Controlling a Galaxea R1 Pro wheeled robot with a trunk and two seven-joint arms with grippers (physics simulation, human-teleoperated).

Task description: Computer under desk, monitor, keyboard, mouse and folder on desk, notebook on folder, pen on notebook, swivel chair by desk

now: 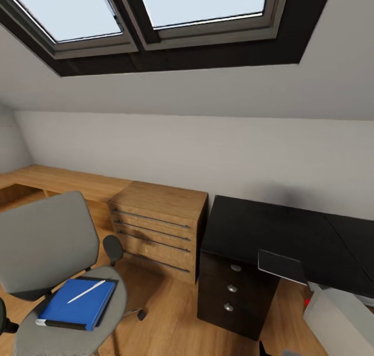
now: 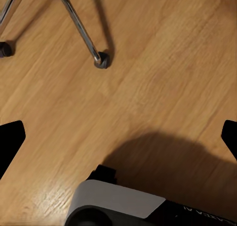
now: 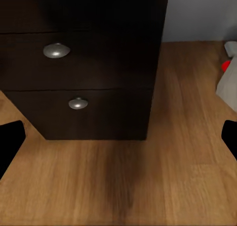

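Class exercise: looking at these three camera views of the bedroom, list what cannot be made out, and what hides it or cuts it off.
- Head view: grey slab on the black desk, identity unclear.
- Head view: pale grey box, cut by the frame corner.
- Head view: blue notebook on the grey swivel chair; any folder beneath is hidden.
- Right wrist view: small red object, half covered.

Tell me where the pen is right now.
In the head view, lower left: the white pen lies on the blue notebook on the seat of the grey swivel chair, left of the wooden drawer unit.
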